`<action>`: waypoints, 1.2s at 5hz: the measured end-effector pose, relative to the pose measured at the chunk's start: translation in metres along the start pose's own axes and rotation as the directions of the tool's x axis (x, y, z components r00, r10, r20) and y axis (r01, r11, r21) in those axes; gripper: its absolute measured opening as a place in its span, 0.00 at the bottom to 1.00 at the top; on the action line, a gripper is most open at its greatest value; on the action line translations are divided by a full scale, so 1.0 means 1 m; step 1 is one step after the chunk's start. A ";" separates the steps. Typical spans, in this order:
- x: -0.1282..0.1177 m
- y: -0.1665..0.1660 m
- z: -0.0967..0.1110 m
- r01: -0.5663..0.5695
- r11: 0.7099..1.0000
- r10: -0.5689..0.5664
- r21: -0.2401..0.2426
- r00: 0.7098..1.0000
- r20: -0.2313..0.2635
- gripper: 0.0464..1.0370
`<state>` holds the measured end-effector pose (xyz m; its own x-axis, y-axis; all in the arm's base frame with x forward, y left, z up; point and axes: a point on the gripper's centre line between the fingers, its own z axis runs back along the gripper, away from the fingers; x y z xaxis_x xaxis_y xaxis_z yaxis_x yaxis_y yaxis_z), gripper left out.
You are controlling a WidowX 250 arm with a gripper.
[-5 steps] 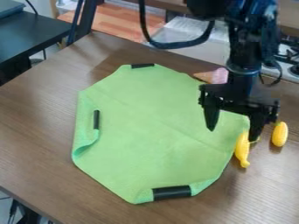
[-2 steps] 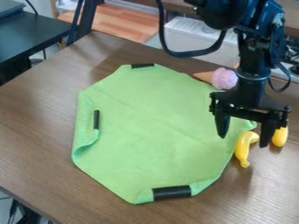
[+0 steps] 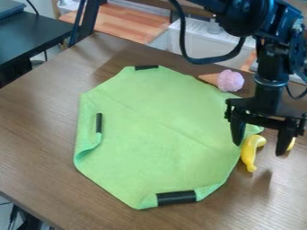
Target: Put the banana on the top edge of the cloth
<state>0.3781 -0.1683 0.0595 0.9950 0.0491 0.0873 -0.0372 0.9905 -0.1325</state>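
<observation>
Where claw (image 3: 259, 150) hangs open, banana (image 3: 247, 155) seen between

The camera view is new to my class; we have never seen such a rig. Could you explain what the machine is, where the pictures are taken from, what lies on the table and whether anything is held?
The black machine is a robot arm, ending in a two-finger gripper. One fixed camera takes every picture, looking down at a slant.

On the brown wooden table lies a green cloth with black strips at its edges. By its upper right edge is a pink-topped ice cream cone; at its right edge is a yellow banana. Another yellow thing is mostly hidden behind the gripper.

The fingers are apart and hold nothing.
</observation>
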 end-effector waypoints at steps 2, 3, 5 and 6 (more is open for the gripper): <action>0.001 -0.006 -0.005 -0.003 1.000 0.003 0.004 1.000 -0.021 0.96; 0.001 -0.009 -0.011 0.000 1.000 0.000 0.006 0.999 -0.034 0.96; -0.002 -0.008 -0.014 -0.005 0.999 0.008 0.037 0.998 -0.063 0.80; -0.002 -0.008 -0.014 0.003 0.999 0.000 0.047 0.998 -0.066 0.51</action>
<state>0.3778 -0.1784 0.0469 0.9989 0.0403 0.0223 -0.0383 0.9956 -0.0854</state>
